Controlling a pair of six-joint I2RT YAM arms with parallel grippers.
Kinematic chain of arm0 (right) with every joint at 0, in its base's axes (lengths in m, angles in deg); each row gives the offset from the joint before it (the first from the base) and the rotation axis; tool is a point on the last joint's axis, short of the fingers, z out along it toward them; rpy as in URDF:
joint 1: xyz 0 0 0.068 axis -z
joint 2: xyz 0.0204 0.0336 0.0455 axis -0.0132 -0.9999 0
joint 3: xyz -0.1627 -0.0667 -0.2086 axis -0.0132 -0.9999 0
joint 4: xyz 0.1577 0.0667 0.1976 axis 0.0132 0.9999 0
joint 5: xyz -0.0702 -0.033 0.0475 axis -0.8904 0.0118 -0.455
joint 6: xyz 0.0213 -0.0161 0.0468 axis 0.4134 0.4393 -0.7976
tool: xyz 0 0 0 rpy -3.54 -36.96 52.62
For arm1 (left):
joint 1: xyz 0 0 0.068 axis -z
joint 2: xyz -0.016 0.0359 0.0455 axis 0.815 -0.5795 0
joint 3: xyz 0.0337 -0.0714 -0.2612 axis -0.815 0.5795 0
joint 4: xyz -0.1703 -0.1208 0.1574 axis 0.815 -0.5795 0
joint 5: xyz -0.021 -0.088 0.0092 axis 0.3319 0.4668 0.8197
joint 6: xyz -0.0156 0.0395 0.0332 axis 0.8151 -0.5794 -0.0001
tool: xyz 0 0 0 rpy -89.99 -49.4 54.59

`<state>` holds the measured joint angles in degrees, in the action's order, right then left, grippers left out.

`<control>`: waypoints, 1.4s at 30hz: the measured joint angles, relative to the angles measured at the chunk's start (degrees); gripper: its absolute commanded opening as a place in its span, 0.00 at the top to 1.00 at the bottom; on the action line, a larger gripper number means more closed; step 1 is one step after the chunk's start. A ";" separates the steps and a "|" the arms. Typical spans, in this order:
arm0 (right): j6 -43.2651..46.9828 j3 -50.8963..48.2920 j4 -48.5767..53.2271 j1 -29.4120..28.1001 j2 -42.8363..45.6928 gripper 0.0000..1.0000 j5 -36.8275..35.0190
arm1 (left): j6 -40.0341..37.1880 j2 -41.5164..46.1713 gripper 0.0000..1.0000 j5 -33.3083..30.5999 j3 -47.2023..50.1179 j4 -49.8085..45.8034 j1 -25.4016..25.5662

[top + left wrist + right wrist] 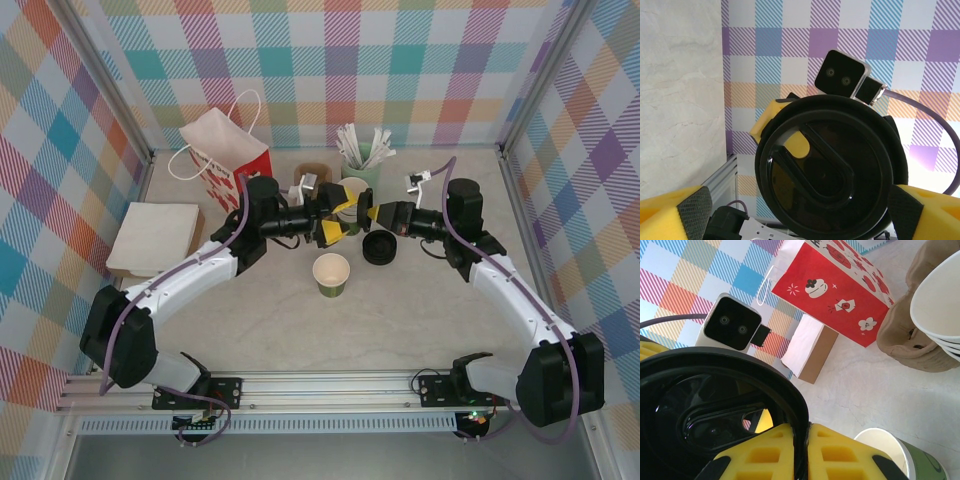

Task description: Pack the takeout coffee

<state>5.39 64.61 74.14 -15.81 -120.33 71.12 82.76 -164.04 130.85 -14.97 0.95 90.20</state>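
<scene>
The takeout coffee's green paper cup (331, 273) stands open and lidless on the table, cream-white inside, also at the lower right of the right wrist view (900, 455). Its round black lid (715, 410) hangs on edge in the air behind the cup. My right gripper (364, 216) (806, 450) is shut on the lid's rim. Facing it from the left, my left gripper (332, 222) (800, 215) is open, its yellow fingers (675, 212) standing wide to either side of the lid (832, 165); the left finger is clear of it.
A stack of black lids (379, 248) sits right of the cup. Behind are a stack of lidless cups (940, 305), a pot of white stirrers (362, 160), a brown cup carrier (905, 335) and a red paper bag (228, 150). A flat box with a white top and brown sides (155, 238) lies left.
</scene>
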 measured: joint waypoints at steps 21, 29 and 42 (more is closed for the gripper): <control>-1.27 -0.02 -1.22 -1.46 -1.97 0.88 0.39 | 0.07 -0.33 0.12 -0.46 -0.76 1.33 0.22; -1.51 -0.02 -2.08 -1.46 -1.97 0.88 0.37 | 0.07 -0.33 0.13 -1.11 -0.76 1.33 0.22; -2.99 -0.83 -3.04 -1.51 -1.97 0.88 0.39 | 0.07 -0.33 0.12 -1.49 -0.76 1.33 0.24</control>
<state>2.40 63.78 71.10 -17.32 -122.30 71.51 82.82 -164.37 129.36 -15.73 2.28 90.44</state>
